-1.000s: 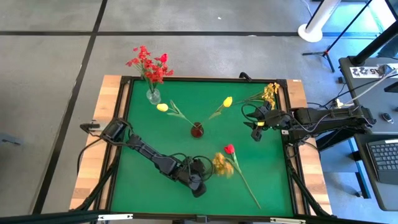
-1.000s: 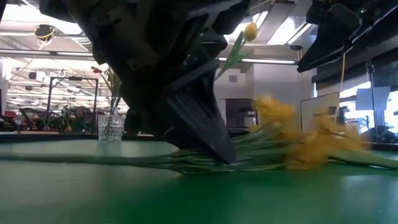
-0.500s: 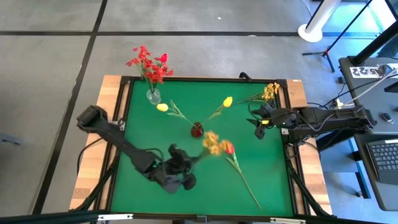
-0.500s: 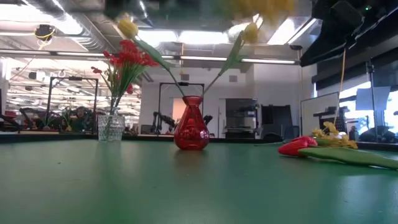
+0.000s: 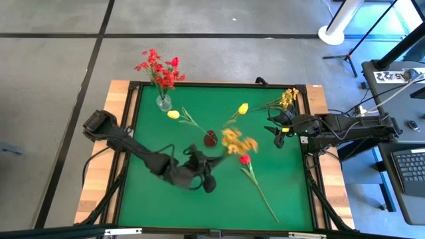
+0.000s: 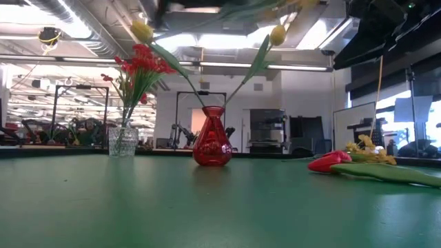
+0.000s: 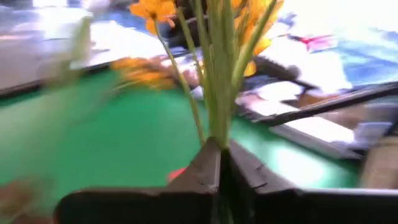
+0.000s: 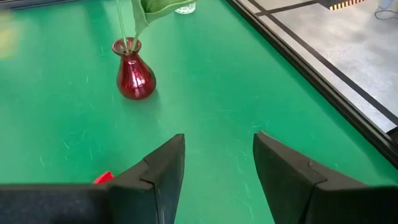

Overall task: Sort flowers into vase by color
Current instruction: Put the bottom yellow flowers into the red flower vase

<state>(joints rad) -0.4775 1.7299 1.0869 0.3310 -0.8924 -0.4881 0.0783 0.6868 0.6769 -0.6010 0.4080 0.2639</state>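
Left gripper [image 5: 207, 174] clamped on the stems of a yellow flower spray [image 5: 238, 141] held just right of the red vase [image 5: 210, 139] with two yellow tulips [image 5: 243, 108], right gripper [image 8: 216, 171] open and empty near the table's [image 5: 279, 179] right edge, red tulip [image 5: 245, 159] lying below the spray.

Both arms are showing as dark, jointed links, with black cables trailing off their bases. The right gripper [image 8: 217, 171] is presenting two broad, matte black, wedge-shaped fingers; the left gripper's [image 7: 221, 168] fingers are tapering to a point.
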